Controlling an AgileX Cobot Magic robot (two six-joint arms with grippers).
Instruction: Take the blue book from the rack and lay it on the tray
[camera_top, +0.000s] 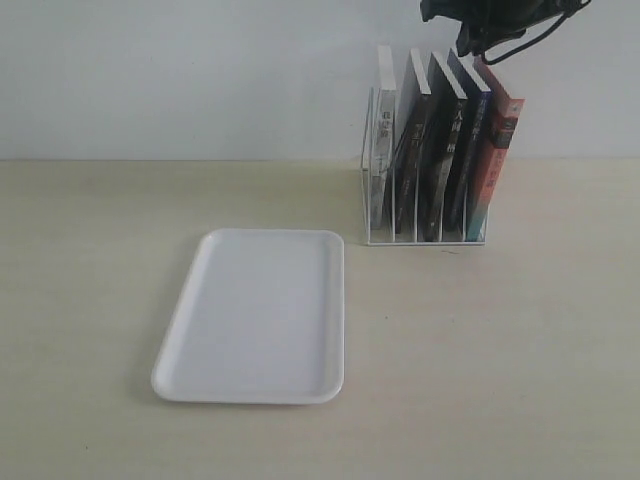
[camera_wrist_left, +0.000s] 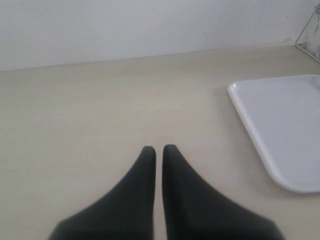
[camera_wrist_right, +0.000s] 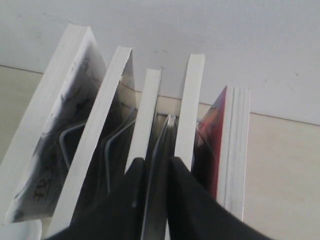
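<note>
The white wire rack (camera_top: 424, 236) holds several upright books by the back wall. The blue book (camera_top: 469, 150), with its dark blue spine, is second from the right, beside a red-and-teal one (camera_top: 497, 160). My right gripper (camera_top: 473, 50) is still above its top near the spine. In the right wrist view the gripper (camera_wrist_right: 157, 167) has its fingers (camera_wrist_right: 134, 175) slightly apart over the gap left of the book, whose white page edge (camera_wrist_right: 194, 100) runs back from them. The white tray (camera_top: 260, 315) lies flat at front left. My left gripper (camera_wrist_left: 158, 148) is shut and holds nothing, over bare table beside the tray (camera_wrist_left: 285, 130).
Two black-spined books (camera_top: 430, 150) and a white-spined one (camera_top: 383, 150) fill the rack's other slots, close against the blue book. The pale wall stands right behind the rack. Bare table (camera_top: 500, 340) lies between rack and tray.
</note>
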